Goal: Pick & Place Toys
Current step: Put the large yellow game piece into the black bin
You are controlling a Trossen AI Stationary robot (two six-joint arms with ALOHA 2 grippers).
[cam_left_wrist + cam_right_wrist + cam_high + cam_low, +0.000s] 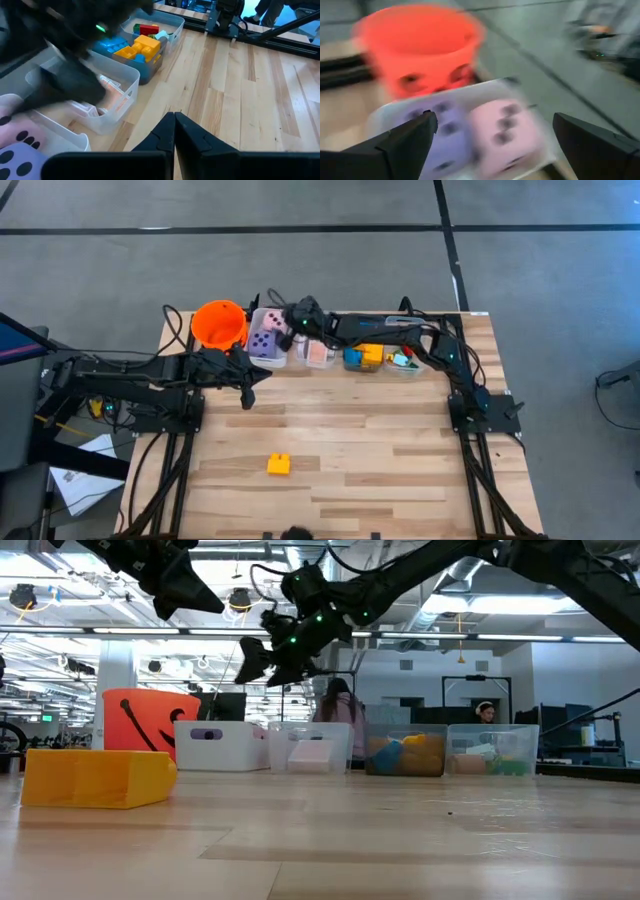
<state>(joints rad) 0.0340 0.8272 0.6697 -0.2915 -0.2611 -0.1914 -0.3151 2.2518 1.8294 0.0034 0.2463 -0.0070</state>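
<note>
- Right gripper (292,323) hangs above the white bin (252,352) at the far edge, fingers spread wide, holding nothing.
- That bin holds a purple die (437,132) and a pink die (505,131), side by side.
- Orange bucket (219,324) stands just left of it.
- To the right, one clear bin (318,355) holds pink-backed cards (107,97); the next holds blue and yellow bricks (130,47).
- Left gripper (250,388) is pressed together, empty, above the table's left side.
- A yellow brick (279,465) lies alone, near.
</note>
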